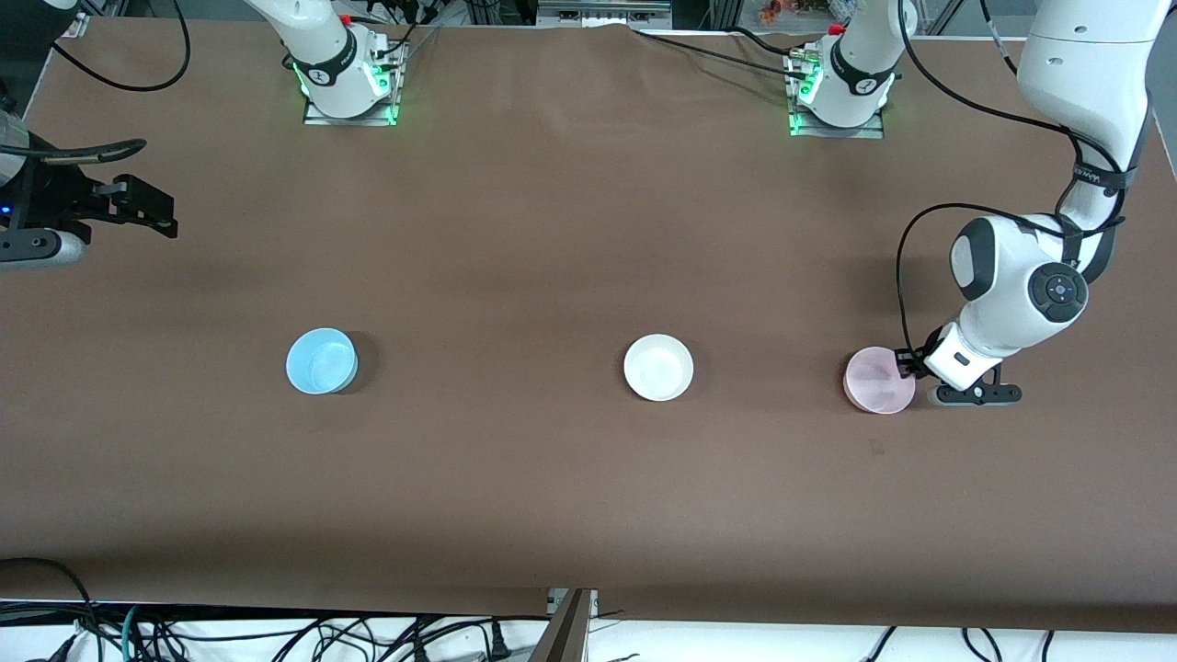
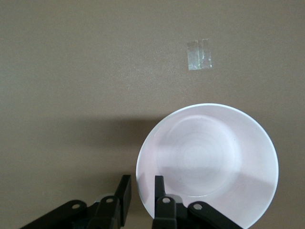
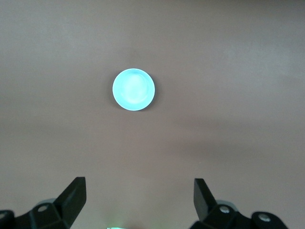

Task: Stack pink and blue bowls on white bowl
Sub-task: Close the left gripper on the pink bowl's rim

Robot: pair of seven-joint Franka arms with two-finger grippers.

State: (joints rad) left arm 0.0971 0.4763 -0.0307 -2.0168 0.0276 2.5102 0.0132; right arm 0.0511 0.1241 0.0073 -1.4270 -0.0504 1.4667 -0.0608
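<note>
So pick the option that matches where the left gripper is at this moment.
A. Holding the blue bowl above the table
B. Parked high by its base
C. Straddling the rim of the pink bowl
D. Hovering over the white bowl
C: the left gripper is down at the pink bowl, one finger inside the rim and one outside; the white bowl and blue bowl sit alone on the table.

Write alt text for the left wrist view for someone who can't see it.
The left gripper straddles the rim of the pink bowl, one finger inside and one outside. The bowl sits upright and empty on the brown table, with a small piece of clear tape stuck to the table nearby.
</note>
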